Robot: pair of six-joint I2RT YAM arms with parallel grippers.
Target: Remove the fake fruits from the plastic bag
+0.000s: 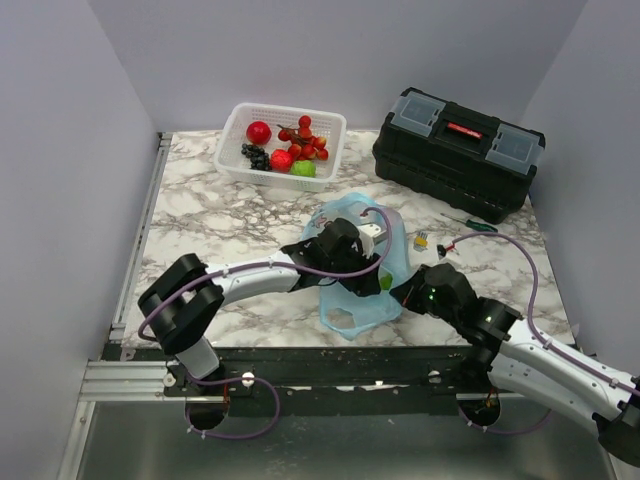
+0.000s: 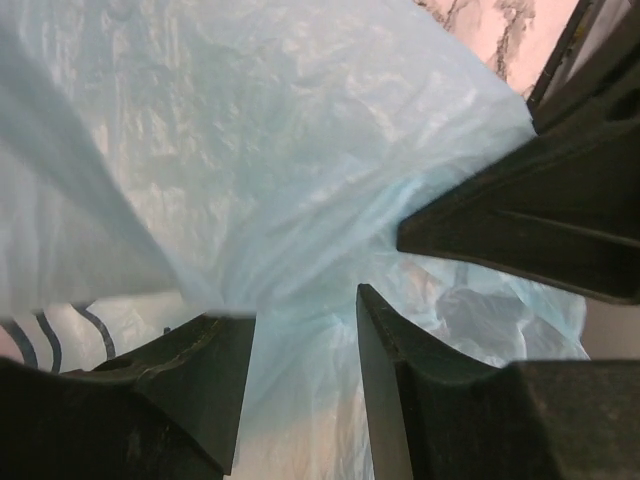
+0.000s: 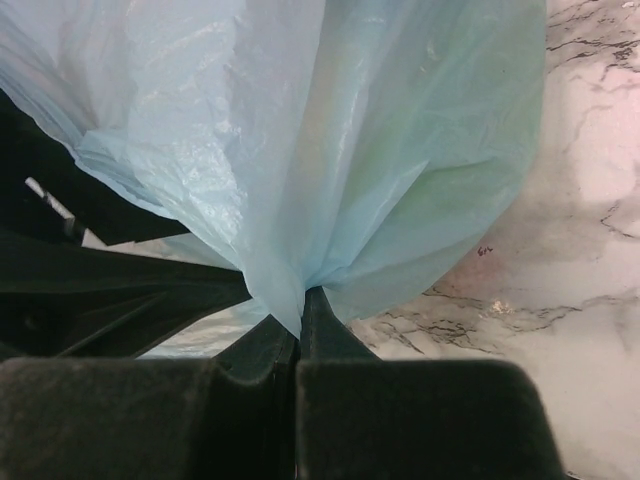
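The light-blue plastic bag [image 1: 352, 308] lies crumpled at the middle of the table between my two grippers. My left gripper [image 1: 366, 238] reaches into its top; in the left wrist view its fingers [image 2: 305, 310] stand apart with a bunched fold of the bag [image 2: 300, 150] running between them. My right gripper [image 1: 402, 290] is shut on a pinch of the bag's film [image 3: 350, 150] at its fingertips [image 3: 300, 300]. A green shape [image 1: 385, 283] shows through the film near the right gripper. A red apple [image 1: 259, 132] and a cluster of red berries [image 1: 305, 138] lie in the white basket.
The white lattice basket [image 1: 232, 128] stands at the back, also holding a dark grape bunch [image 1: 257, 155] and a light-green round fruit [image 1: 303, 168]. A black toolbox [image 1: 458, 150] sits back right. A screwdriver [image 1: 470, 224] and a small yellow part [image 1: 421, 240] lie right of the bag.
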